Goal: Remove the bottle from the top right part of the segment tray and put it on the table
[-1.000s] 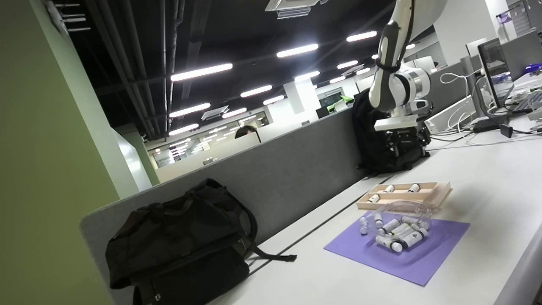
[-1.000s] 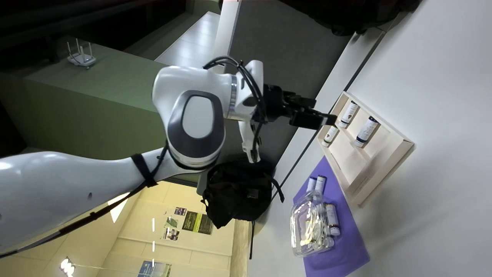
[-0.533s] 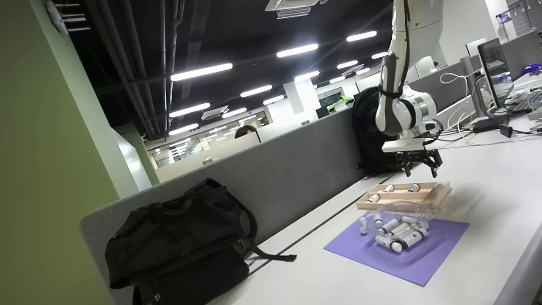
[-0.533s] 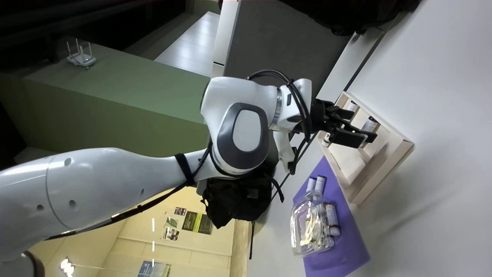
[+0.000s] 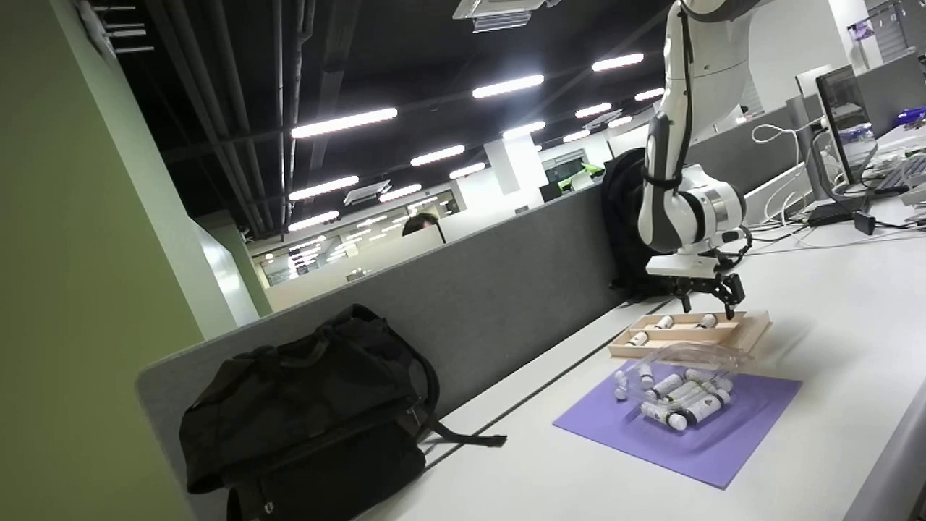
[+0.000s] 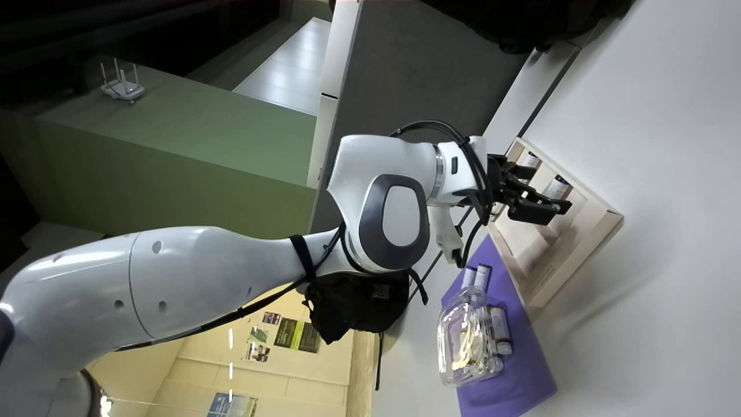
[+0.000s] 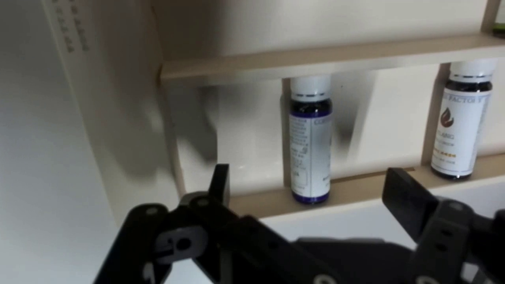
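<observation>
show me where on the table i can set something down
In an exterior view, the table is bare from the purple mat to the near edge, and from mat to backpack strap. Crowded: the mat, by a bottle cluster and clear container; the tray, under the jaws.

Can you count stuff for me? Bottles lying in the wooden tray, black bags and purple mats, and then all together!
Bottles in the segment tray: 3
Black bags: 2
Purple mat: 1
Total: 6
</observation>
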### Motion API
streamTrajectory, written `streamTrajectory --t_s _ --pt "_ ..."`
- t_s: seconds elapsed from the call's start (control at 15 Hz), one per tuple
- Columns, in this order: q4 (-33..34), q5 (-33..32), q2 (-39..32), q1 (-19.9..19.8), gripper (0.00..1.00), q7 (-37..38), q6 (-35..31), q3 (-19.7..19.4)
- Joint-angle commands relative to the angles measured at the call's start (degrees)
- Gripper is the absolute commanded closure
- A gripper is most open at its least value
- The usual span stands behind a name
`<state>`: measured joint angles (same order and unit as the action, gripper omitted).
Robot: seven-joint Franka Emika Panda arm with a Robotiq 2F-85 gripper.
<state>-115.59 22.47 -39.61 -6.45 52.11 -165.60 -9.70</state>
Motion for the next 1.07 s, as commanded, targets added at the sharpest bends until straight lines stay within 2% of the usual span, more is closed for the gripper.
streamTrajectory --t_s 0.0,0.33,0.73,0.93,1.0 --pt "2.08 1.29 -1.4 -1.46 0.19 -1.27 1.9 1.94" --pt "2.03 1.31 -1.65 -1.76 0.5 -2.46 2.91 2.64" --pt "2.67 0.59 0.33 -1.24 0.87 -1.9 7.13 0.87" --pt "3.19 -0.61 3.82 -1.77 0.89 -2.51 15.89 -0.05" --pt "2.98 -1.08 6.33 -3.27 0.89 -4.32 21.65 0.83"
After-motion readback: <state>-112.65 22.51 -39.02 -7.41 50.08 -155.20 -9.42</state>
